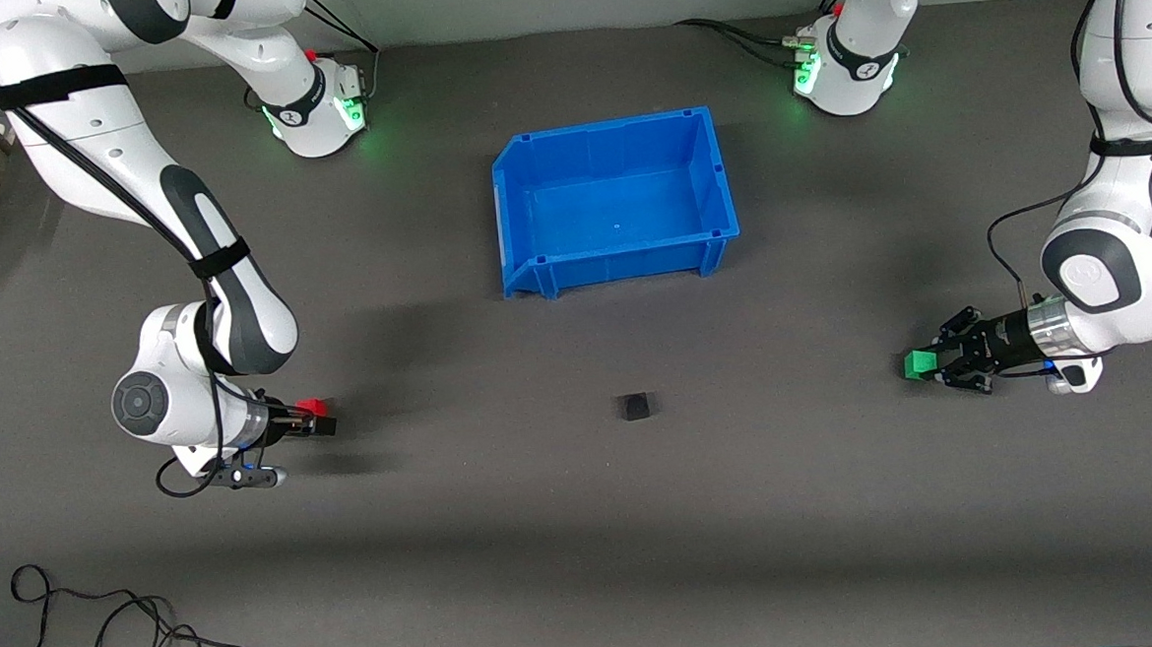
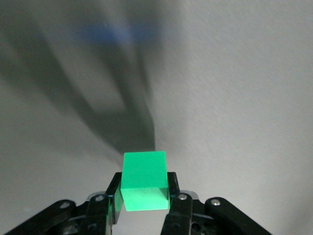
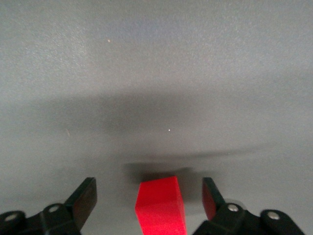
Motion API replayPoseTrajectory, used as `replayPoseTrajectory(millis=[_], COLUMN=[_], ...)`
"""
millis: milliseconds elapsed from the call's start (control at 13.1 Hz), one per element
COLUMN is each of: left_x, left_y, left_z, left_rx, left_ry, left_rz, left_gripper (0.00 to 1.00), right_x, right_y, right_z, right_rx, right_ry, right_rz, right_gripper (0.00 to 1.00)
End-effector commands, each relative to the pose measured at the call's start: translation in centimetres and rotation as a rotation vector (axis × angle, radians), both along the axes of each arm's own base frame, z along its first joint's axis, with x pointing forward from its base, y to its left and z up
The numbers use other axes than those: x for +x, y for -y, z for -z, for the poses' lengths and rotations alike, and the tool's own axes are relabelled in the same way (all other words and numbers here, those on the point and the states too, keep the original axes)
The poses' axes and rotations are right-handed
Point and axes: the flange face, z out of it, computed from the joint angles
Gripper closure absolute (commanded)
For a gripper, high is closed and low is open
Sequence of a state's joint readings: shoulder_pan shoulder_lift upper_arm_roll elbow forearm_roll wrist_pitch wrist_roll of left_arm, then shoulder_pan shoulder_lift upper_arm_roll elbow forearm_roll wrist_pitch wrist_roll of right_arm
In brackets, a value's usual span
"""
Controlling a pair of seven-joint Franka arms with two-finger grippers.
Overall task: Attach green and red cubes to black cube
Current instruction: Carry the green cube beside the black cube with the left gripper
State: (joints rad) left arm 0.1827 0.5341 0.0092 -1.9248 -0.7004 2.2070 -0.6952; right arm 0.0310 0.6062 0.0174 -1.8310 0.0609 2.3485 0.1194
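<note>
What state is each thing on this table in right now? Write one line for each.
Green cube: gripped in the left hand, lifted off the table.
Red cube: between the right hand's open fingers, not gripped.
Black cube: lying alone on the table, nearer the front camera than the bin.
Blue bin: upright, empty.
</note>
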Motion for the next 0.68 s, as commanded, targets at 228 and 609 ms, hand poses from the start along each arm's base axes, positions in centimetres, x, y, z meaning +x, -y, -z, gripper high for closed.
replayPoseTrajectory(millis=[228, 609], left_x=[3.5, 4.6], left_y=[13.3, 28.2], left_z=[-3.5, -3.8], left_rx=[0.015, 0.029], left_ry=[-0.102, -0.094], left_rz=[-0.132, -0.229], left_gripper=[0.98, 1.0], right_x=[-1.2, -1.2], right_y=[0.3, 0.3], right_z=[0.3, 0.2], right_rx=[-0.004, -0.004], right_ry=[0.015, 0.017], right_rz=[0.008, 0.008], right_gripper=[0.28, 0.67])
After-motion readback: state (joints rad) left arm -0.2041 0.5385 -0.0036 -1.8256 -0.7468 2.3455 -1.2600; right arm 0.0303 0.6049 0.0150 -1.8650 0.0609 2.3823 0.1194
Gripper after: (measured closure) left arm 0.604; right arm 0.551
